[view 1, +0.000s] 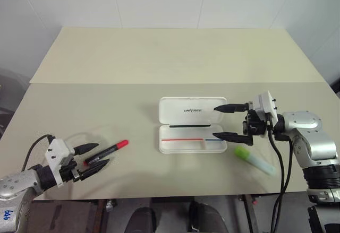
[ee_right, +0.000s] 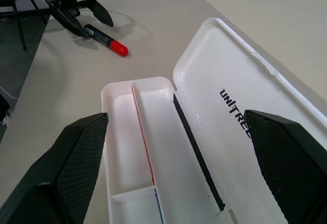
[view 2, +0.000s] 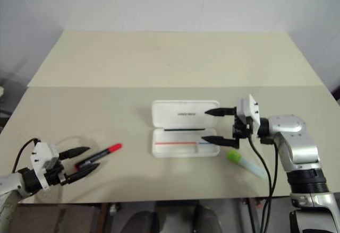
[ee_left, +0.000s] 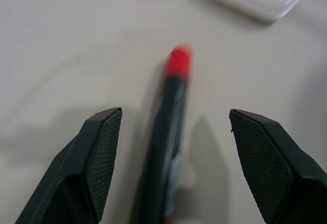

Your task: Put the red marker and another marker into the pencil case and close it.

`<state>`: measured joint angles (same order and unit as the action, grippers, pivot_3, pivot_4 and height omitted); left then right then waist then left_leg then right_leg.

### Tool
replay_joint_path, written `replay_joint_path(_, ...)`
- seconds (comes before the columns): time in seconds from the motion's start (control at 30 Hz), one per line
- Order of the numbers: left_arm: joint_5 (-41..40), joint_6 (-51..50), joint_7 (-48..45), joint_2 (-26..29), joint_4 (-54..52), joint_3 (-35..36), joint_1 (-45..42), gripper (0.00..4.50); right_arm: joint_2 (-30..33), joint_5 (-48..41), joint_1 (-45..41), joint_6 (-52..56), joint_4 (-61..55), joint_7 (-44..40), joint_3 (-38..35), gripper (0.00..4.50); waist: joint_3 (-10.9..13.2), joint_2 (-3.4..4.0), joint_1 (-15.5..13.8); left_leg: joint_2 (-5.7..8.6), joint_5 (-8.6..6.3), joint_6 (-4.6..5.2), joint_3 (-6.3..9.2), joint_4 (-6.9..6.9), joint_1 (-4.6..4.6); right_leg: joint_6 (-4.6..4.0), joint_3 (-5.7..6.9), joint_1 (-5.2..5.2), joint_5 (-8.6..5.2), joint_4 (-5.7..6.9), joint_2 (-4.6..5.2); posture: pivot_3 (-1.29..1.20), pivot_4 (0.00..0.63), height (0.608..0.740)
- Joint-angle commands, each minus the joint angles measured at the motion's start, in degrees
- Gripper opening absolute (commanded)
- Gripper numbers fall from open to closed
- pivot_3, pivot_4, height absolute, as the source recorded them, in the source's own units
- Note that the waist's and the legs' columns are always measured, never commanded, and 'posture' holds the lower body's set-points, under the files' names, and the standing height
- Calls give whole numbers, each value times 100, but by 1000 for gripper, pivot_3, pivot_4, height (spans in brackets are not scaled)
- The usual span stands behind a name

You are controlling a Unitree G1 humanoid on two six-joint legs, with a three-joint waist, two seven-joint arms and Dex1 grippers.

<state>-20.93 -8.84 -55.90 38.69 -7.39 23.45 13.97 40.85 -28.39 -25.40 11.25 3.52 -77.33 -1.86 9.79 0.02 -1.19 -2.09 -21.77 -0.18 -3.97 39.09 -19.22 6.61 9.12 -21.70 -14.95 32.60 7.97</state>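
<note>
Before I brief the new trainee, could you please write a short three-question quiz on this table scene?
1. True or false: the pencil case lies open.
2. Which arm's gripper has its fingers on either side of the red marker? A) left B) right
3. Fill in: the green-capped marker lies on the ____, outside the case.

Key:
1. True; both halves lie flat, with no marker inside.
2. A; the left gripper is open around the marker's dark end, not closed on it. The right gripper is open at the case's end.
3. table.

A pale beige counter (view 1: 106, 111) stretches out under and beyond each gripper; behind its far edge stands a white tiled wall (view 1: 159, 2).
</note>
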Motion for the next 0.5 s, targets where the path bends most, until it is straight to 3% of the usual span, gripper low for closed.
replay_joint_path(0.03, 215, 404, 154, -56, 216, -147, -107, 3598, 88, -98, 48, 10, -259, 27, -182, 4500, 0, 0, -5, 0, 0, 0, 0, 0, 0, 0, 0, 0, 0, 1, 0, 0, 150, 740)
replay_joint_path(0.27, 459, 553, 487, -126, 489, -510, -476, 3598, 409, -310, 232, 119, -591, -296, -305, 4500, -2, 6, -25, 7, -1, 3, 4, 0, 2, 0, 2, -1, 0, 16, 13, 0, 150, 740)
replay_joint_path(0.5, 485, 478, 541, -128, 579, -781, -697, 3598, 336, -826, 303, 526, -963, -230, -383, 4500, -6, 7, -41, 19, 4, 10, 9, 3, 6, 0, 4, 1, 0, 28, 31, 0, 150, 740)
